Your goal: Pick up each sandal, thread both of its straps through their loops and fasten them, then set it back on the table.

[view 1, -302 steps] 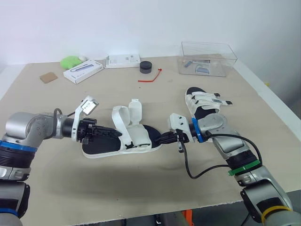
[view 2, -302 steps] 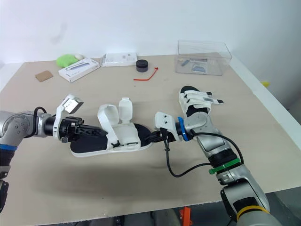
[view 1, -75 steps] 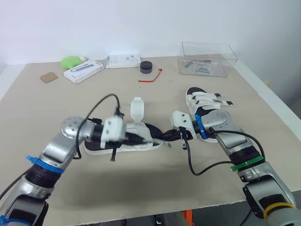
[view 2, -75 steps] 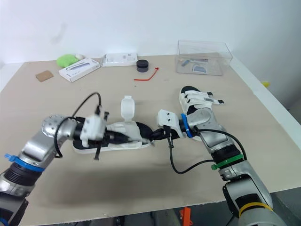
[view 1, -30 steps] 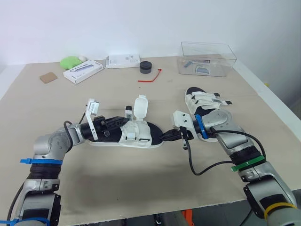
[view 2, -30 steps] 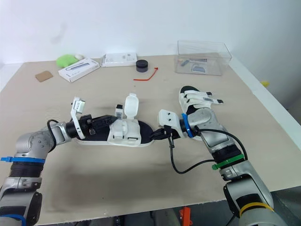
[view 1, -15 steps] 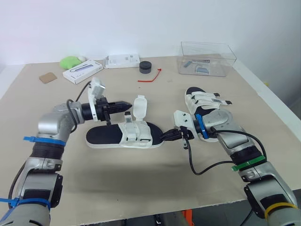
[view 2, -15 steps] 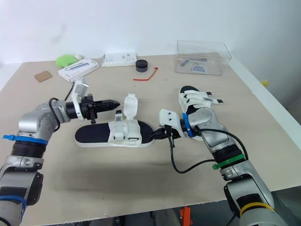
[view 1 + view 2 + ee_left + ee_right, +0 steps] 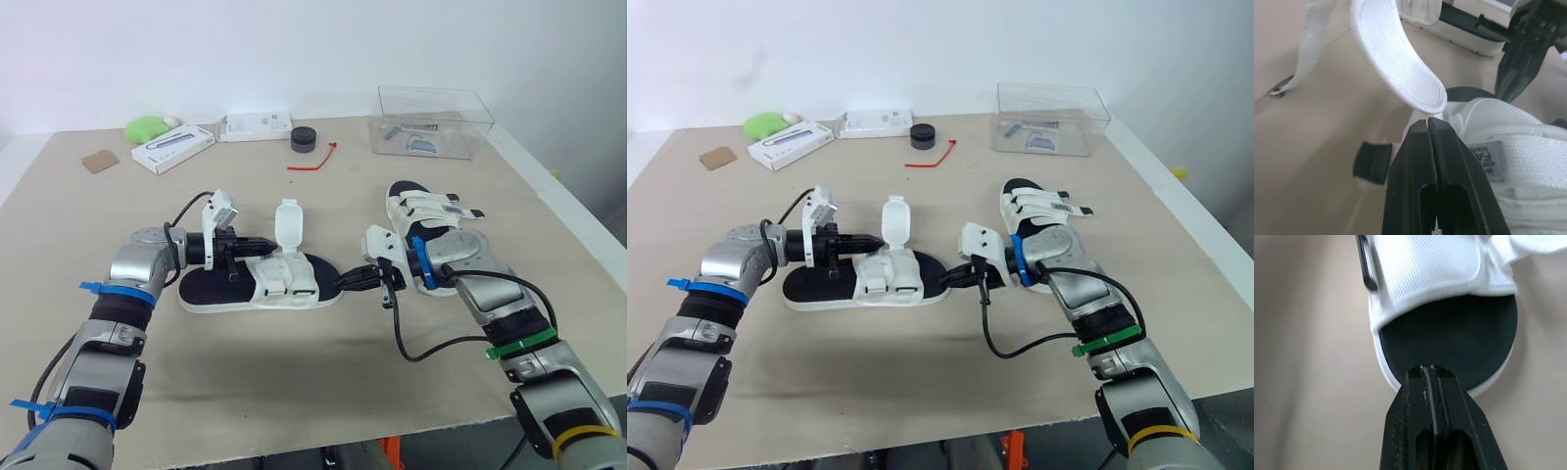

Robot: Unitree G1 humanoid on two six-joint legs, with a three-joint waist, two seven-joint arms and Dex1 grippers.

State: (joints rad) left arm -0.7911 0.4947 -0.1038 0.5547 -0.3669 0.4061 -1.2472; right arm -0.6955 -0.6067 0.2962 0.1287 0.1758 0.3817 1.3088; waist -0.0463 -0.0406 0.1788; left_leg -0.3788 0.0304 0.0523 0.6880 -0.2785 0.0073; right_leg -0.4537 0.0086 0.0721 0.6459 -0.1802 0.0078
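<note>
Lying flat at mid-desk (image 9: 294, 377), the open sandal (image 9: 211, 287) has its sole down and toe end toward the robot's right. One white strap (image 9: 288, 223) stands upright from the upper, rounded end at the top; the other strap lies folded across the mesh upper. Left pincer (image 9: 267, 242) comes in level from the heel side, above the black footbed, its tip just beside the foot of the upright strap. In the left wrist view its fingers (image 9: 1415, 147) are pressed together, nothing seen between them, with the tips against the white mesh under the strap's rounded end. Right pincer (image 9: 342, 285) sits at the toe end. In the right wrist view its fingers (image 9: 1422, 382) are also pressed together, the tips on the black footbed near the sole's rim. Second sandal (image 9: 423, 217) lies on the desk just beyond the right forearm, straps laid across its upper. Along the far edge: clear plastic box (image 9: 434, 122), black round puck (image 9: 304, 139), red tie (image 9: 315, 158), two white cartons (image 9: 173, 148) and (image 9: 257, 126), green lump (image 9: 149, 127), brown card (image 9: 100, 161).
</note>
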